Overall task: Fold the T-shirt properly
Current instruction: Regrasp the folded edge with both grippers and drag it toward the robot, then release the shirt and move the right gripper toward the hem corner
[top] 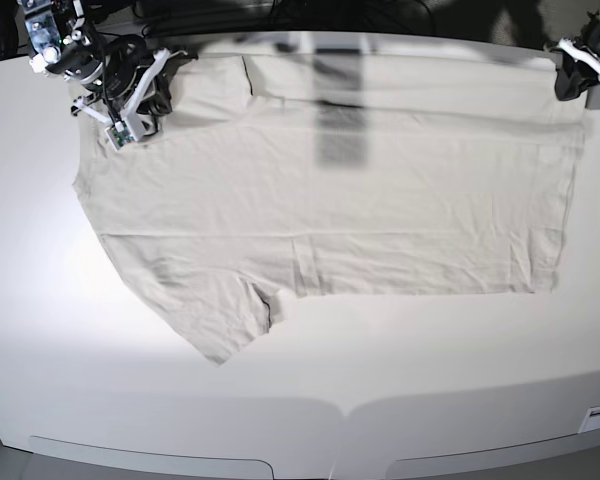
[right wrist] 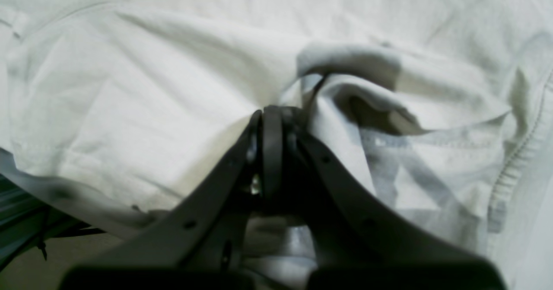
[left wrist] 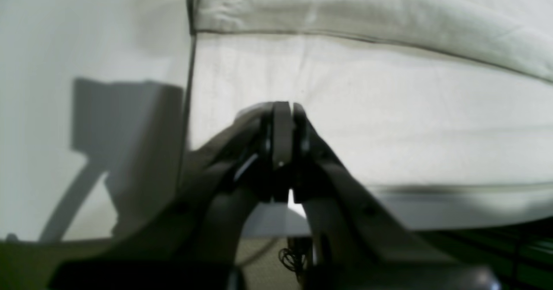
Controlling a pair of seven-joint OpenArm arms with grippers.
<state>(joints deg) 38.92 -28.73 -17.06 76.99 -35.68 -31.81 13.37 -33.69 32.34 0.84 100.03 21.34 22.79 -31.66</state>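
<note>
Shirt: T-shirt (top: 330, 210) lies spread across the bench (top: 380, 380), one long edge already folded in, a sleeve sticking out at the front.
Right fingers (right wrist: 273, 113): closed, pinching bunched cloth at the shirt's far corner.
Left fingers (left wrist: 283, 108): closed at the opposite far corner; a pinch on the hem looks likely but is unclear.
Risk: uneven pulls could skew the fold.
Risk: thin cloth may slip from a shallow pinch, dropping a corner.

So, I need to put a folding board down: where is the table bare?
Bare white table runs along the near edge below the pale beige T-shirt, and left of its sleeve. The far corners are crowded by the right gripper and left gripper.
</note>
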